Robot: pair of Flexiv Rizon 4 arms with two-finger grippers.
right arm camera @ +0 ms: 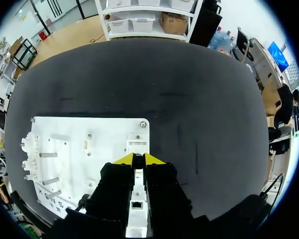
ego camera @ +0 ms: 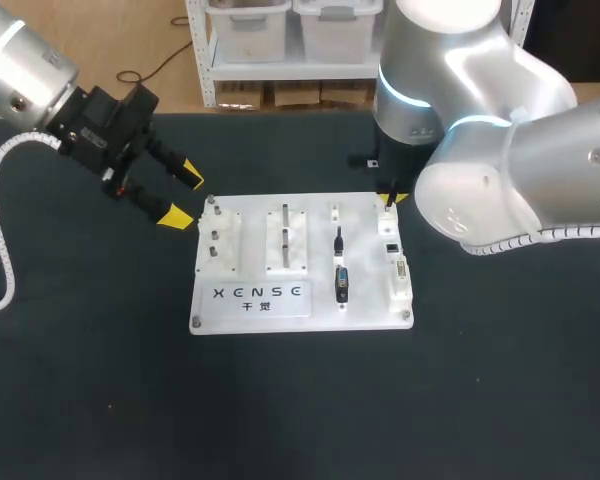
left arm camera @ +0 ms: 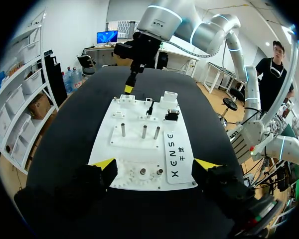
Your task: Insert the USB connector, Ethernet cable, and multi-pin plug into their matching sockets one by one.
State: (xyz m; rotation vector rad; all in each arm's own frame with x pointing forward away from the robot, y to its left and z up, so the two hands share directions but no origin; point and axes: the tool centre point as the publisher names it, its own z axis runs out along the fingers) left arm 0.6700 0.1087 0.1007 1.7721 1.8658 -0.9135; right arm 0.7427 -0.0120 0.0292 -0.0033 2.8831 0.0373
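A white practice board (ego camera: 250,310) lies mid-table. In its middle column a black Ethernet plug (ego camera: 339,240) and a dark multi-pin plug (ego camera: 341,283) rest in holders. The white socket block (ego camera: 395,262) runs along the board's right edge. My right gripper (ego camera: 390,199) stands over the far end of that block, fingers almost together on a thin dark USB connector (right arm camera: 138,162), of which only a sliver shows. The socket block (right arm camera: 137,199) lies straight under it. My left gripper (ego camera: 183,194) hangs open just off the board's left edge, holding nothing; the board (left arm camera: 134,149) lies ahead of its fingers (left arm camera: 105,164).
Upright metal pegs (ego camera: 285,235) and a geared block (ego camera: 217,240) stand on the board's left half. The black tabletop (ego camera: 300,400) surrounds the board. My right arm's bulky elbow (ego camera: 500,180) hangs over the table's right side.
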